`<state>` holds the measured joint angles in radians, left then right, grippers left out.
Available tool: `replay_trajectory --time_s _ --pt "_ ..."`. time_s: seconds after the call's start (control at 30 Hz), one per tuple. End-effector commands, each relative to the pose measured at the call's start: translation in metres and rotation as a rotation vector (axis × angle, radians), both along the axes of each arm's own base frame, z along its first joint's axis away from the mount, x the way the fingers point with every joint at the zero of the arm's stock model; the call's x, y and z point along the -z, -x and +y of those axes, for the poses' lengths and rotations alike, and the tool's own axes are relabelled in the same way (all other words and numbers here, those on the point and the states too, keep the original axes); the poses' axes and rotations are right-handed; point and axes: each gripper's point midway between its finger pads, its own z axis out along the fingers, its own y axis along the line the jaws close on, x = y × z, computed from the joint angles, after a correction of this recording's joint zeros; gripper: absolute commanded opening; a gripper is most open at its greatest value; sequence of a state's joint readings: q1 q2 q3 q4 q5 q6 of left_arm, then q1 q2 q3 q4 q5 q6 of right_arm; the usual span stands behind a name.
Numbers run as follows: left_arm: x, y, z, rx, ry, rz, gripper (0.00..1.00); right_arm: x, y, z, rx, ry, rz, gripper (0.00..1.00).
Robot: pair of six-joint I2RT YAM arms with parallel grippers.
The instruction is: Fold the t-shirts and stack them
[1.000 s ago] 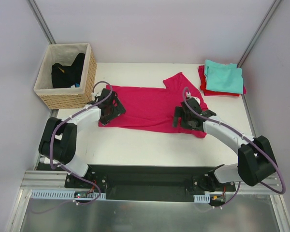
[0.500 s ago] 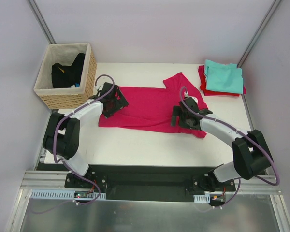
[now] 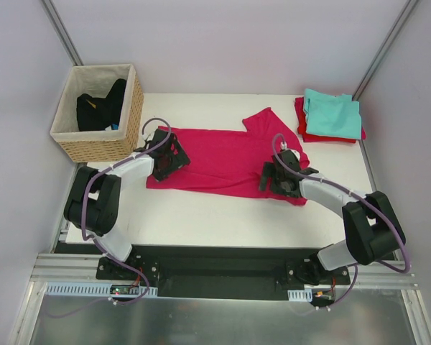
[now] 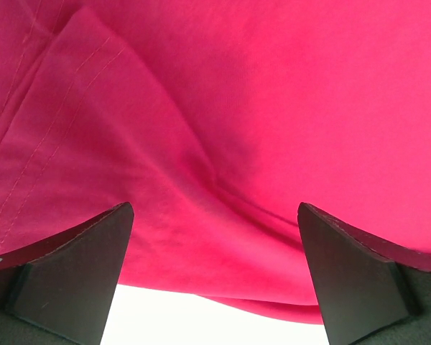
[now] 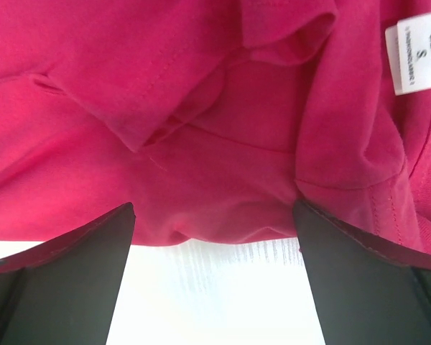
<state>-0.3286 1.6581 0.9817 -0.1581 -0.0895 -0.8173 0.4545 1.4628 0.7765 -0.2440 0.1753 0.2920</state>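
**A:** Where does everything sit?

**B:** The magenta t-shirt point(image 3: 223, 162) lies spread on the worktop point(image 3: 201, 212), with its hem end just beside the wicker basket point(image 3: 100, 147). The left end effector point(image 3: 167, 153) hangs over that end, jaws wide and holding nothing. The right end effector point(image 3: 278, 178) is over the collar end, the one farthest from the basket. It is also wide and empty, with the white neck label point(image 5: 420, 52) showing in its wrist view.

**A:** What worries you?

**B:** The layers. The cloth at the hem shows a soft ridge, so a shallow pinch may catch only the top layer, and the shirt would peel open instead of folding. At the collar end the fabric is bunched, with a sleeve doubled over. The fingers could close on that loose flap and drag the fold askew.

**A:** Anything else?

**B:** If one arm lifts ahead of the other, the shirt will twist. The left arm works close to the basket and could nudge it. The teal t-shirt point(image 3: 334, 115) lies on the red t-shirt point(image 3: 302, 128) well apart from the basket, near the right arm. A wide swing there might ruffle that stack.
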Motion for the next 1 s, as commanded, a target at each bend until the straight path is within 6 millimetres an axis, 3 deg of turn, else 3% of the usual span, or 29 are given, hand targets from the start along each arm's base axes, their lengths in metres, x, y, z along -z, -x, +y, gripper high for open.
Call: replay_trajectory --time_s 0.0,0.43,0.67,0.83,0.97 --pt "0.006 0.007 0.005 0.001 -0.033 -0.005 0.98 0.004 0.002 -0.005 0.03 -0.008 -0.009 0.97" --pt "-0.003 0.034 0.042 -0.101 -0.106 -0.058 0.98 0.002 0.036 -0.028 0.059 0.022 -0.008 0.97" --pt "0.005 0.075 0.057 -0.139 -0.099 -0.038 0.97 -0.002 0.068 -0.039 0.07 0.009 0.029 0.97" --pt "0.002 0.097 0.06 -0.147 -0.066 -0.052 0.96 -0.02 0.078 -0.036 0.064 -0.031 -0.009 0.97" --pt "-0.031 0.086 0.051 -0.103 -0.017 -0.15 0.98 -0.048 0.076 -0.022 0.012 -0.073 -0.11 0.97"
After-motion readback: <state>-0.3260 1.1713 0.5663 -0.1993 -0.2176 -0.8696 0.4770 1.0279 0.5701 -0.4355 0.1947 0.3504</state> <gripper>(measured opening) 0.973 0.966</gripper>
